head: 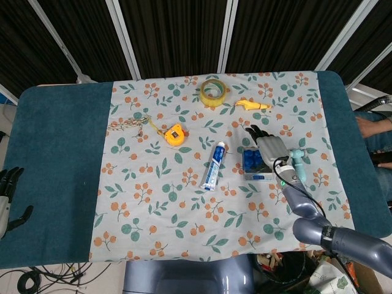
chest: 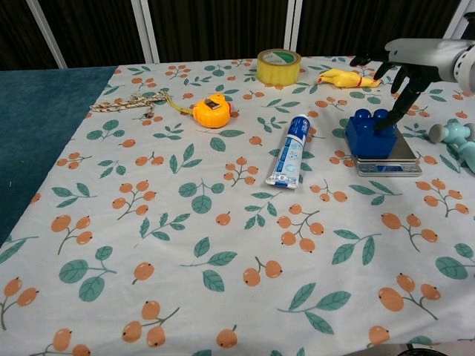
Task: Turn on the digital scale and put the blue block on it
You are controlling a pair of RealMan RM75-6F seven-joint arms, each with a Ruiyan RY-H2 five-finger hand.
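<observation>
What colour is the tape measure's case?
The tape measure is orange-yellow, clearest in the chest view.

A dark teal felt-topped table [head: 58, 147] carries a white cloth printed with orange berries and green leaves [chest: 200, 215], spread across its middle and right portion.

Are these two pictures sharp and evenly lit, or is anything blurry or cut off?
Head view: even light, soft shadows, the floral tablecloth sharp, no glare. Chest view: also crisp; the blue plastic block on the silver digital scale is clear, but the frame edge crops the right hand.
</observation>
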